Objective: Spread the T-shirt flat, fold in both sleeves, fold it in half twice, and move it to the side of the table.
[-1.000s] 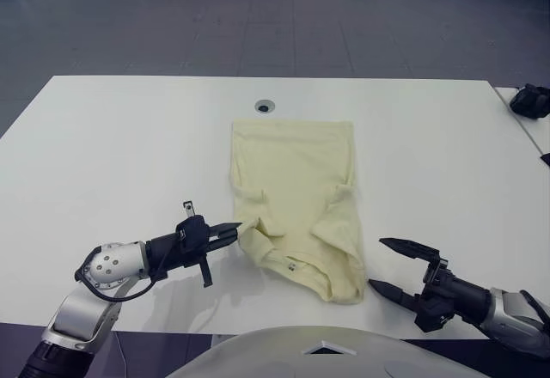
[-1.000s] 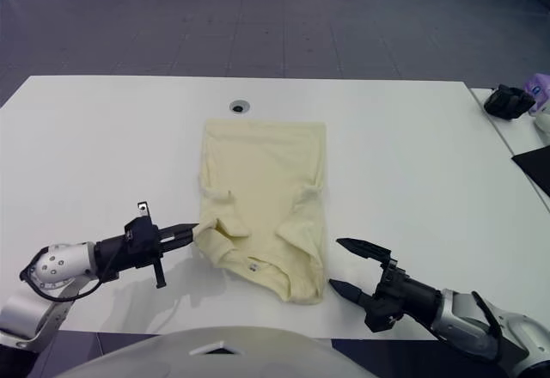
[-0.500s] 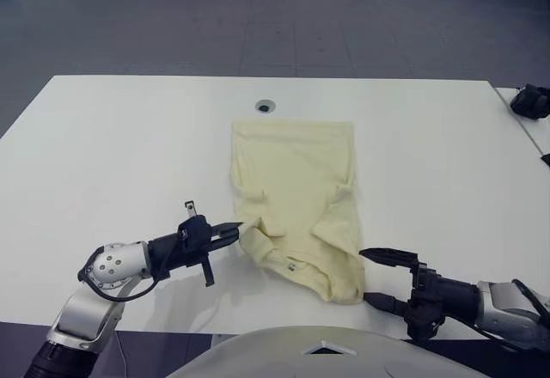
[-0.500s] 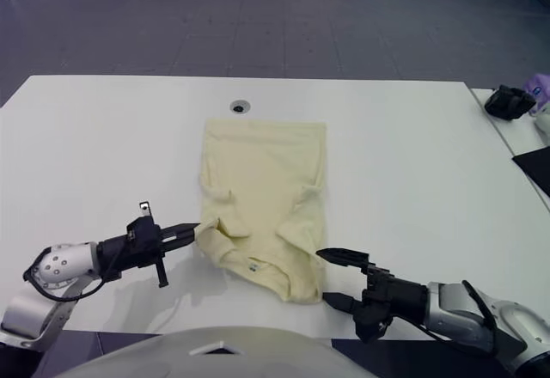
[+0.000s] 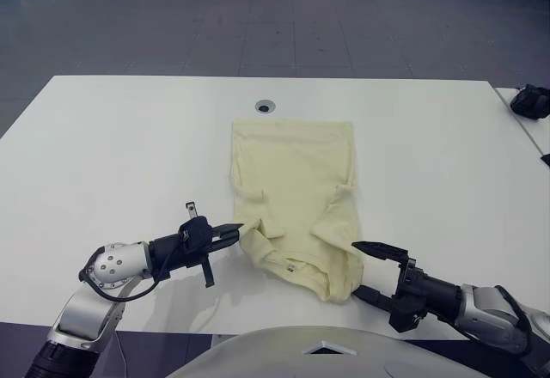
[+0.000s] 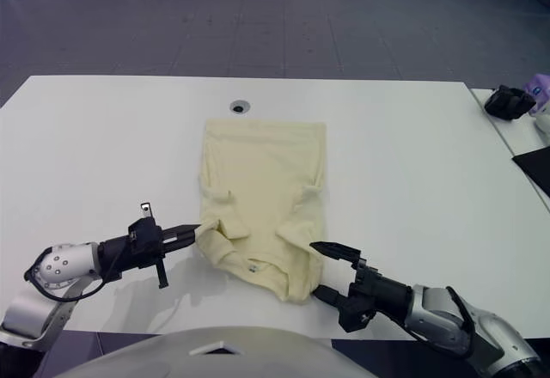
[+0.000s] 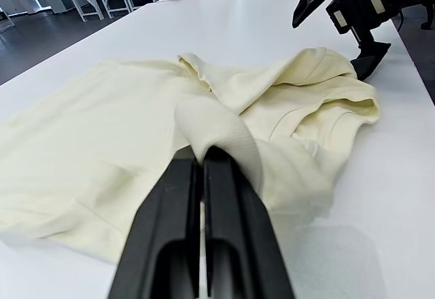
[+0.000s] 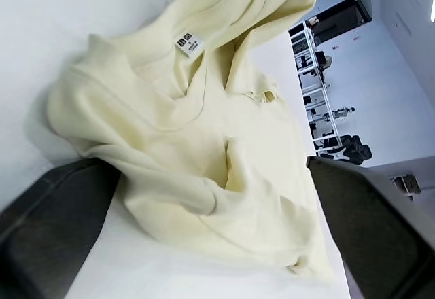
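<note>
The right gripper (image 5: pixel 356 268) has slid in from the right, and its open jaws now straddle the near right corner of the T-shirt (image 5: pixel 296 180), which lies mid-desk (image 5: pixel 129 155) with its sleeves folded in. The left gripper (image 5: pixel 230 233) stays clamped on the near left corner, so the first half-fold looks close.

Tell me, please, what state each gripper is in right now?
Left gripper: shut on the pale yellow cotton T-shirt, near left edge.
Right gripper: open, fingers astride the shirt's near right corner.

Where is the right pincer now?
In the head view, the right pincer is open around the T-shirt's near right corner, by the table's front edge.
</note>
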{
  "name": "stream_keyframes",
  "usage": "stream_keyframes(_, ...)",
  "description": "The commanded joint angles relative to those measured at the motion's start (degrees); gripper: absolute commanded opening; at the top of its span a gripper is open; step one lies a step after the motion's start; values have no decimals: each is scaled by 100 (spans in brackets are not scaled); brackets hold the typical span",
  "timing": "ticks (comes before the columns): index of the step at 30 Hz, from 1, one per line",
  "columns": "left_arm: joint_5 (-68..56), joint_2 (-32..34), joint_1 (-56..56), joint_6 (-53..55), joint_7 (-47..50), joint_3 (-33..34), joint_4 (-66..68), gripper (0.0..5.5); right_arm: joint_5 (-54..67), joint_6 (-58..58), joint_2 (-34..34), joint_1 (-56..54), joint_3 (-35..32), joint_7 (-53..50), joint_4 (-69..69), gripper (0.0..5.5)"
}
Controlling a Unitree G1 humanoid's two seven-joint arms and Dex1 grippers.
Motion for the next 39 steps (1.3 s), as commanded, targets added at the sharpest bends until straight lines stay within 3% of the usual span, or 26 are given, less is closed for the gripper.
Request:
stream_keyframes(1, 106, -27, -29, 32, -8, 59, 21, 0, -467, 619, -84, 929, 443, 673, 382, 538)
stream_keyframes(5, 119, -48, 4, 31, 13, 63, 17, 0, -523, 719, -104, 911, 484, 814, 234, 539)
stream_keyframes(16, 126, -46, -13, 23, 9, 82, 62, 0, -28, 1405, -33, 920, 476, 1037, 428, 332)
stream_keyframes(19, 151, -69, 3, 8, 31, 62, 74, 0, 153, 1603, -52, 951, 491, 1161, 429, 366)
stream_keyframes(29, 181, -81, -57, 15, 99, 113, 146, 0, 1131, 2747, -369, 694, 712, 2480, 21, 182)
stream_keyframes(33, 190, -81, -69, 14, 104, 106, 154, 0, 1128, 2412, -379, 679, 485, 2366, -92, 120)
stream_keyframes(39, 271, -132, 124, -67, 155, 86, 107, 0, 440, 1023, -206, 1333, -551, 1242, -424, 200)
